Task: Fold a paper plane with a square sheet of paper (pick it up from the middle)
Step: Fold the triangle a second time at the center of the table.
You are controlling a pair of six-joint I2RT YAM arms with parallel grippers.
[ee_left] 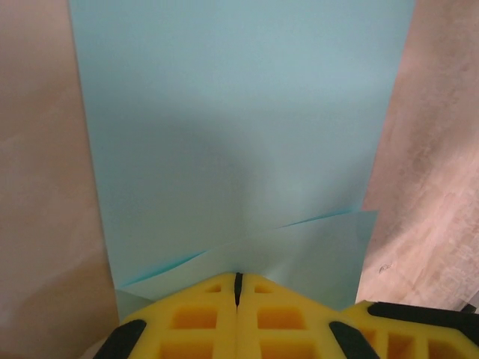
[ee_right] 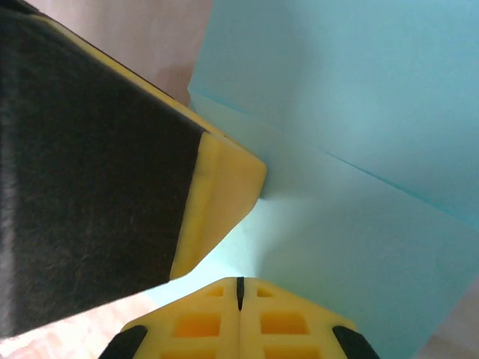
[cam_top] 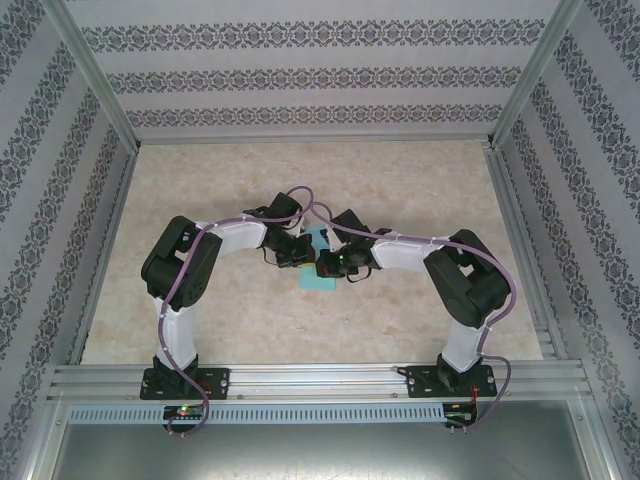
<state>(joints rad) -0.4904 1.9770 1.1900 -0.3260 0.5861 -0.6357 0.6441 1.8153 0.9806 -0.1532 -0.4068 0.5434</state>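
- Turquoise and thin, the square sheet of paper (cam_top: 318, 262) lay flat near the middle of the table (cam_top: 420, 190), well away from every edge.
- Both of my arms bent in toward it, one from each side, and my two grippers met over it.
- My left gripper (ee_left: 238, 278) had its jaws pressed together. Just a thin dark line ran between the yellow pads, and I could see nothing between them.
- Its tips pointed down at one edge of the sheet, where a loose flap lay over the layer under it.
- My right gripper (ee_right: 239, 283) had its jaws together too, with nothing between them that I could see.
- Its tips sat over the paper, close to a straight folded edge that ran across the sheet.
- One of my left fingers (ee_right: 217, 194), black with a yellow end, was right beside my right gripper, with its end at the paper.
- I could not tell if my tips pressed on the paper or hung just over it.
- The paper was more than one layer thick, so part of it was folded over.
- The table top was pale and marbled.
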